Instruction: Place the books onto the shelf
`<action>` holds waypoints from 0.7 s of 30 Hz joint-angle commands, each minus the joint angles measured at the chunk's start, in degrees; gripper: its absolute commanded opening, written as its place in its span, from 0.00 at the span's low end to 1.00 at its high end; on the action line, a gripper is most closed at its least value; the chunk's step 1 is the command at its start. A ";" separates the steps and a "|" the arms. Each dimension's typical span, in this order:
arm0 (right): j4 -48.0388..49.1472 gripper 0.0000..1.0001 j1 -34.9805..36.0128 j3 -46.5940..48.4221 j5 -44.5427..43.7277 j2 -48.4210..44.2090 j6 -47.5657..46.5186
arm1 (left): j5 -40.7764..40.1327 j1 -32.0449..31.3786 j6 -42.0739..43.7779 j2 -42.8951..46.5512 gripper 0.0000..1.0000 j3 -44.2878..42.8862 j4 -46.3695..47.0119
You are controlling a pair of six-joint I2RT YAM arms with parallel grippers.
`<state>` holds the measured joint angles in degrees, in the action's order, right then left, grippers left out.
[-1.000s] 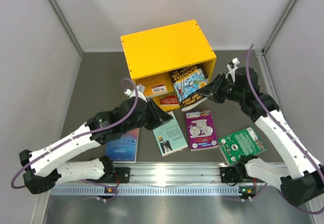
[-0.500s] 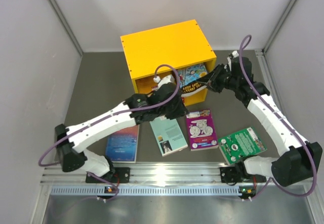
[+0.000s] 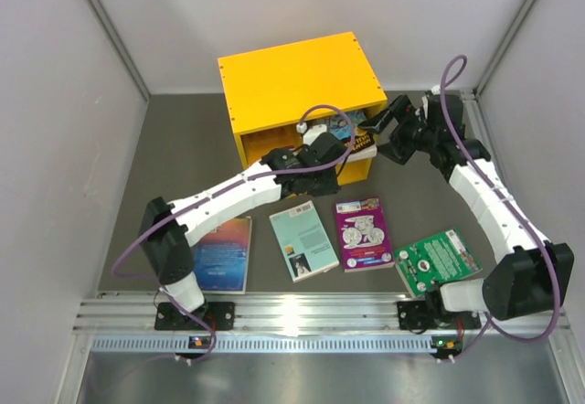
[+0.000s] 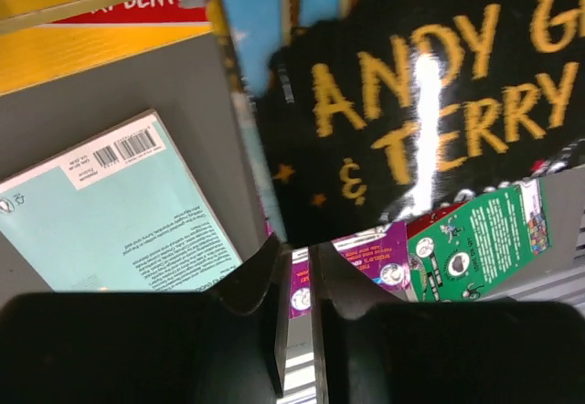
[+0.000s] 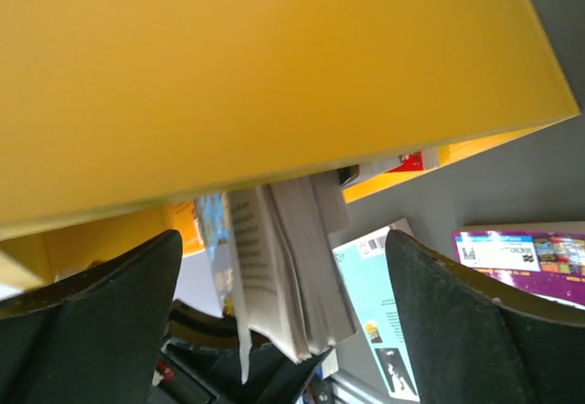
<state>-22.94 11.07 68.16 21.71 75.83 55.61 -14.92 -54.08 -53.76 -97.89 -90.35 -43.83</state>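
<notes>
The yellow shelf [image 3: 297,79] stands at the back of the table. A black-and-blue book [image 3: 352,134] sticks out of its right compartment, tilted. My left gripper [image 3: 340,153] is shut, and its fingertips [image 4: 297,249] sit at the lower edge of that book's black cover [image 4: 420,102] with nothing between them. My right gripper [image 3: 379,128] stands wide open just right of the book. The right wrist view has the book's page edges [image 5: 292,267] hanging under the shelf top [image 5: 256,57], apart from both fingers. On the table lie teal [image 3: 306,239], purple [image 3: 364,232], green [image 3: 438,260] and blue [image 3: 221,253] books.
A red-and-white book [image 4: 101,6] lies inside the lower part of the shelf. The left arm stretches diagonally over the table's left half. Grey walls close in both sides, and a metal rail [image 3: 302,313] runs along the near edge.
My right gripper has opened and let go of the black-and-blue book. The left arm has reached forward to the book's lower edge, its jaws closing fully. The book has gone deeper into the shelf.
</notes>
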 commanded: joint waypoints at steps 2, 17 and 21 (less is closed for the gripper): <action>1.15 0.93 -0.52 3.30 1.66 -1.21 -0.68 | -1.08 1.00 1.90 -1.51 0.18 -5.36 1.03; -15.99 0.89 2.20 -2.06 -5.72 -16.33 -10.35 | 2.44 -0.40 -0.56 2.78 0.17 -4.23 2.43; -12.93 0.40 3.78 -5.93 -3.61 -18.17 -7.63 | 2.35 -1.72 -1.26 5.42 0.18 -2.29 3.66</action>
<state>-36.45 13.13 64.69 17.85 58.39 47.44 -11.44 -54.83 -54.59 -98.15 -93.10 -44.05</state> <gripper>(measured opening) 0.483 0.176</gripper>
